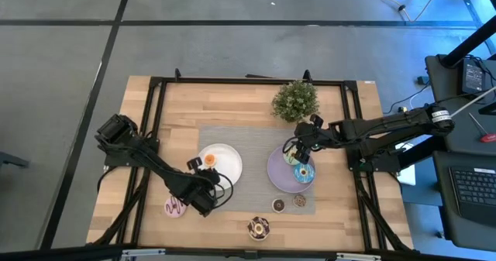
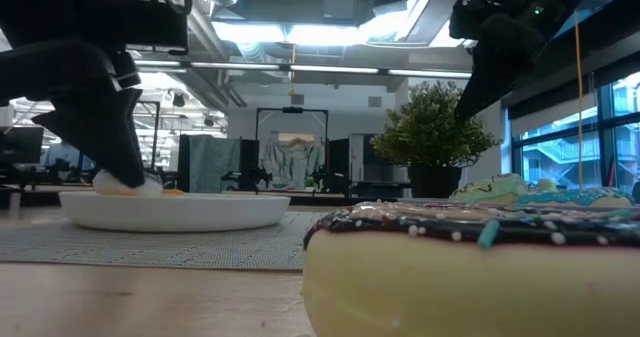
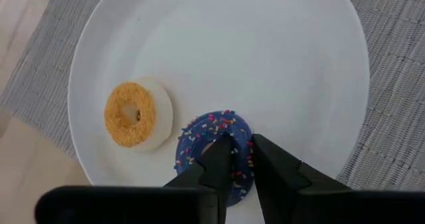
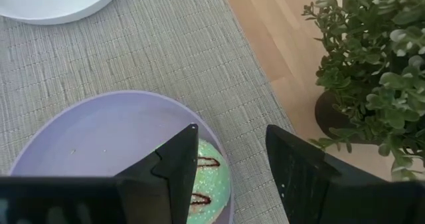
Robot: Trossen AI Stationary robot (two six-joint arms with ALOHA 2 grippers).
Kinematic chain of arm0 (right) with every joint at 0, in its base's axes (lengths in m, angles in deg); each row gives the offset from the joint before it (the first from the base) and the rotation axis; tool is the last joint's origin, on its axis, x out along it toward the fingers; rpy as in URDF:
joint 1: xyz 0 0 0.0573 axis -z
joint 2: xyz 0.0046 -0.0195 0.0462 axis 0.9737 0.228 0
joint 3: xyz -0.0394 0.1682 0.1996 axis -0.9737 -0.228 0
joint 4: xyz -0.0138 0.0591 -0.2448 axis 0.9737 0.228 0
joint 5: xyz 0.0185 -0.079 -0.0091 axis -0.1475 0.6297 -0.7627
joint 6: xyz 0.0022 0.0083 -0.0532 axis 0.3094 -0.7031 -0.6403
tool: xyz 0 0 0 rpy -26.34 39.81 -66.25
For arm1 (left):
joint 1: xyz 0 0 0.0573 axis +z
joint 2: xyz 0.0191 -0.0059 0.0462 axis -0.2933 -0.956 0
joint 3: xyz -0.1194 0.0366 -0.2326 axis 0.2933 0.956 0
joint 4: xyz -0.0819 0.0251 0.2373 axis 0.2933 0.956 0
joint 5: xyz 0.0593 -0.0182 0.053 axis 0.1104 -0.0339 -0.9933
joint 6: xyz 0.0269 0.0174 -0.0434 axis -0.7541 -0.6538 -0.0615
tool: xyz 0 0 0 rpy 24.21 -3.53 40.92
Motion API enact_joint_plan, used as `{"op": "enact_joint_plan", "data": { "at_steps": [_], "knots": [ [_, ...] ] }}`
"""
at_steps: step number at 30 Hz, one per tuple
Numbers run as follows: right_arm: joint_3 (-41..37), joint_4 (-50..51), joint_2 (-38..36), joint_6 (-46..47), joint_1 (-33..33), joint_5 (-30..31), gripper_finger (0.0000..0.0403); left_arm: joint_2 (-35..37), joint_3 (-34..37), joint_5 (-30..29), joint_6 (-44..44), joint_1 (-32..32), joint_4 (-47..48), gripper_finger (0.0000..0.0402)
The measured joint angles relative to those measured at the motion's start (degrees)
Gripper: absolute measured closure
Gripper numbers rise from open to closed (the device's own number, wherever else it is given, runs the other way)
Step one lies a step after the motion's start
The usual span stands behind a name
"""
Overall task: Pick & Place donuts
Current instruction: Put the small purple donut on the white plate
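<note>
My left gripper (image 3: 240,156) is down over the near left part of the white plate (image 3: 279,58), shut on the purple sprinkled mini donut (image 3: 199,139). The orange mini donut (image 3: 136,114) lies flat on the plate beside it. My right gripper (image 4: 231,134) hangs open above the lilac plate (image 4: 99,134), over the green-white donut (image 4: 211,177); the blue donut (image 1: 304,173) lies on the same plate. The pink donut (image 1: 175,207) and chocolate-sprinkled donut (image 1: 258,228) lie on the table, the dark brown mini (image 1: 279,205) and speckled mini (image 1: 299,202) on the grey mat. My left gripper holds the purple mini donut by one side of its ring (image 3: 240,174). One finger (image 3: 219,154) reaches into the hole and the other (image 3: 269,159) stands outside, coming from above. The donut sits at the plate's surface; whether it is lifted clear I cannot tell.
A potted plant (image 1: 295,100) stands at the far edge of the grey mat (image 1: 240,133), just behind my right gripper. The chocolate-sprinkled donut (image 2: 470,267) fills the foreground of the low view. Bare mat lies between the two plates.
</note>
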Motion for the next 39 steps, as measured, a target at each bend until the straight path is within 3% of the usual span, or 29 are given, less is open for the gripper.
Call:
{"op": "enact_joint_plan", "data": {
  "at_steps": [15, 25, 39],
  "knots": [
    [-0.01, 0.0, 0.0, 1.32, 0.01, -0.43, 0.0224, 0.0, 0.0, 1.14, -0.21, 0.2, 0.07, 0.0282],
    [0.0, 0.04, 0.0, 0.76, 0.02, -6.84, 0.0223, 0.0, 0.0, 2.85, -1.56, 0.42, 0.28, 0.0238],
    [-0.01, 0.04, 0.0, 1.53, 0.0, -7.95, 0.0223, 0.37, 0.0, 2.38, -3.57, 0.44, 0.5, 0.0213]
  ]
}}
